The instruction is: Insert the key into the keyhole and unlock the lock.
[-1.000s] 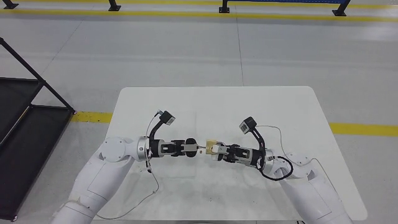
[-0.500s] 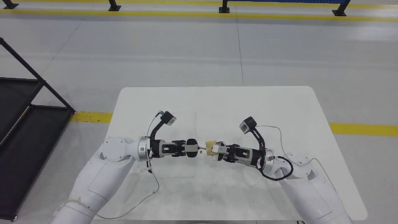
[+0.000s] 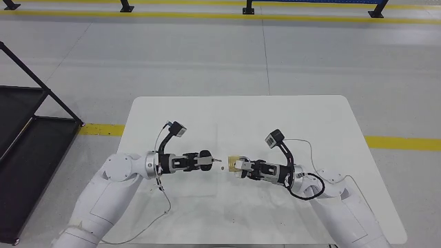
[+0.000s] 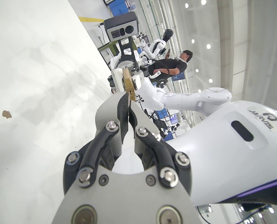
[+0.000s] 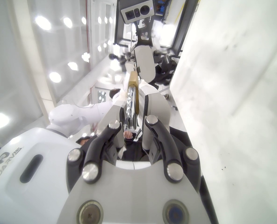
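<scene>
My right gripper (image 3: 243, 168) is shut on a brass padlock (image 3: 236, 162) just above the table's middle. In the right wrist view the fingers (image 5: 150, 108) clamp the chrome shackle end, and the brass body (image 5: 133, 80) points away toward the other arm. My left gripper (image 3: 210, 160) faces it from the left, shut on the thin key (image 3: 221, 160), whose tip sticks out toward the lock. A small gap separates key tip and lock. In the left wrist view the black pads (image 4: 122, 108) are pressed together, with the padlock (image 4: 128, 83) straight ahead.
The white table (image 3: 310, 124) is bare around both arms. A small brown speck (image 4: 6, 114) lies on its top. A black rack (image 3: 27, 131) stands on the floor left of the table.
The left arm has drawn back to the left with the key. The key was at the lock before; now a gap shows between them. The right arm holds still.
</scene>
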